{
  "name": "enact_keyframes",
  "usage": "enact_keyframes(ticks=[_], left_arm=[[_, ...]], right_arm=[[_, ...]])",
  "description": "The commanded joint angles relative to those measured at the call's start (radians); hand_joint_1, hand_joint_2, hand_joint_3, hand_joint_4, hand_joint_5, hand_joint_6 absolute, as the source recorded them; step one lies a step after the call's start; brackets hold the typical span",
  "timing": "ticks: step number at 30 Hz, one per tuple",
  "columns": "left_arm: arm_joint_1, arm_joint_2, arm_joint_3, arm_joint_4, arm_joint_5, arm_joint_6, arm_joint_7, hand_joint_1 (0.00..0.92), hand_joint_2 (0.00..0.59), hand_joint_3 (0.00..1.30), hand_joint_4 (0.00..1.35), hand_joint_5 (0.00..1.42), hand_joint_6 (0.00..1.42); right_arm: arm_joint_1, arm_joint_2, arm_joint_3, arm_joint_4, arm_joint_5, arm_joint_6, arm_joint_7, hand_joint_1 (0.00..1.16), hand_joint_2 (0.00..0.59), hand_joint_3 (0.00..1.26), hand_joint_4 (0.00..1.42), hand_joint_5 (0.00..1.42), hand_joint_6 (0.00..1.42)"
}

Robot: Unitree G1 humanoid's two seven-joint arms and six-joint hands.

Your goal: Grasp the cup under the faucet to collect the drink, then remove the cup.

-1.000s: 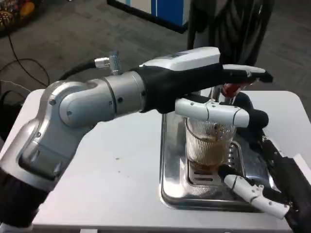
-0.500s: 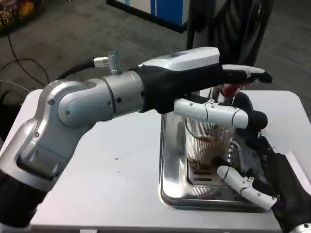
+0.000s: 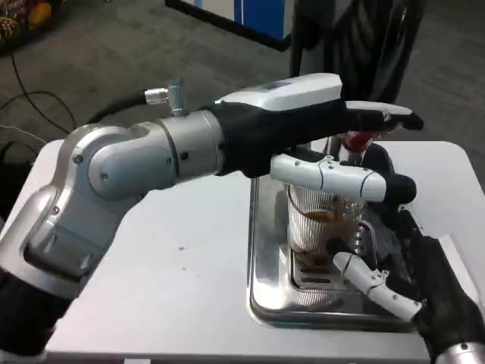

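Reaching across from the picture's left, the left hand [image 3: 333,144] is being held over the ribbed clear plastic cup [image 3: 324,226], with its upper fingers laid out straight above the red-tipped faucet [image 3: 359,139] and a lower white finger lying across the cup's rim; whether anything is being gripped by it cannot be told. The cup is standing upright on the slotted grate of the shiny steel drip tray [image 3: 269,292], under the faucet, and is being filled with brown drink to roughly half its height. The right hand [image 3: 413,292] is being kept low at the cup's right side, its fingers apart and holding nothing, one white fingertip lying just beside the cup's base. For the step to go well, the cup should be enclosed around its ribbed wall from the side, kept level, and squeezed only lightly, since thin plastic is likely to buckle and spill. Compared with a second ago, the right hand is being brought further in toward the cup, while the left arm is staying almost unmoved.
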Motion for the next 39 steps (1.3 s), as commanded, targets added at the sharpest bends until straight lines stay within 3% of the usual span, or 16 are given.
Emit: enact_keyframes(ticks=[1, 39], left_arm=[[0.049, 0.024, -0.042, 0.012, 0.031, 0.022, -0.076, 0.0, 0.07, 0.13, 0.04, 0.14, 0.17], [0.058, 0.044, -0.027, 0.019, 0.027, 0.007, -0.069, 0.0, 0.066, 0.13, 0.04, 0.14, 0.17]], right_arm=[[-0.022, 0.016, 0.014, 0.024, -0.01, -0.022, -0.018, 0.62, 0.23, 0.0, 0.02, 0.05, 0.0], [-0.128, 0.074, 0.041, 0.146, -0.027, -0.026, -0.058, 0.62, 0.23, 0.02, 0.01, 0.06, 0.0]])
